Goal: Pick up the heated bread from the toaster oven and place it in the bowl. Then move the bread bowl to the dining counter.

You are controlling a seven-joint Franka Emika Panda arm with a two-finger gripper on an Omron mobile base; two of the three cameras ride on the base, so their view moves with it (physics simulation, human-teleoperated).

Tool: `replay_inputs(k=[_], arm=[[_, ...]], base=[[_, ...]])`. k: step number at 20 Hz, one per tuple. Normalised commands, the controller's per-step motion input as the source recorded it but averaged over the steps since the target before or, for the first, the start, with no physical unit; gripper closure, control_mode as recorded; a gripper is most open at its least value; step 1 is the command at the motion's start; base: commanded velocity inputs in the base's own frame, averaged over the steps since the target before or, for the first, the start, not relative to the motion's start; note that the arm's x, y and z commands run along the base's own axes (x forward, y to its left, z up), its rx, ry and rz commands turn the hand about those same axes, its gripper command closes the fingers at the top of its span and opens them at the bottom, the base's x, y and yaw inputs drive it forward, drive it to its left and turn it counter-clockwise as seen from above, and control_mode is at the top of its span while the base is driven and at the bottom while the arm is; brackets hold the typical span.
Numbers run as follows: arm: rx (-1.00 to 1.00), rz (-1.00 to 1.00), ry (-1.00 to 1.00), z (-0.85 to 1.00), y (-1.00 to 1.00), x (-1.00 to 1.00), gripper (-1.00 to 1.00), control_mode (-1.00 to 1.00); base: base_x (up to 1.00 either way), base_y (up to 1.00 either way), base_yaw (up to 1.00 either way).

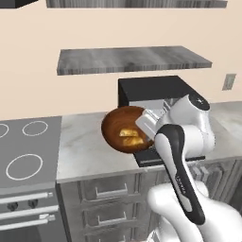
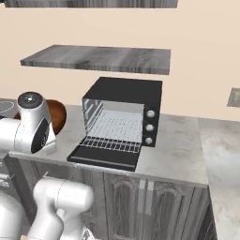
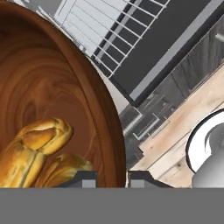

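Observation:
My gripper (image 1: 142,128) is shut on the rim of the dark-brown wooden bowl (image 1: 118,126), which hangs tilted above the worktop, left of the toaster oven (image 1: 152,90). In the hand view the rim passes between my fingertips (image 3: 84,177), and the golden heated bread (image 3: 37,148) lies inside the bowl (image 3: 52,83) with a similar golden lump beside it. The bread (image 1: 128,136) also shows in the left base view. The black toaster oven (image 2: 125,111) stands with its door dropped open and its wire rack bare. The bowl (image 2: 56,115) peeks out behind my arm. The dining counter is out of view.
A stove top (image 1: 26,156) lies left of the marbled worktop (image 1: 80,146). Drawers (image 1: 105,190) sit under it. A grey shelf (image 1: 132,59) hangs above the oven, and a wall socket (image 1: 229,81) is at the right. More counter (image 2: 220,150) runs right of the oven.

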Motion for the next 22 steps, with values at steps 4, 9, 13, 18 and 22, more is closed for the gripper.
replay_inputs(k=[4,9,13,18,22], arm=[[0.0,0.0,0.0,0.0,0.0,0.0,1.0,1.0],[0.0,0.0,0.0,0.0,0.0,0.0,1.0,1.0],[0.0,0.0,0.0,0.0,0.0,0.0,1.0,1.0],[0.0,0.0,0.0,0.0,0.0,0.0,1.0,1.0],[0.0,0.0,0.0,0.0,0.0,0.0,1.0,1.0]], base=[[-0.77,-0.27,0.33],[-0.23,0.0,0.93],[0.0,0.0,1.0],[0.0,0.0,1.0],[0.04,0.12,0.96]])
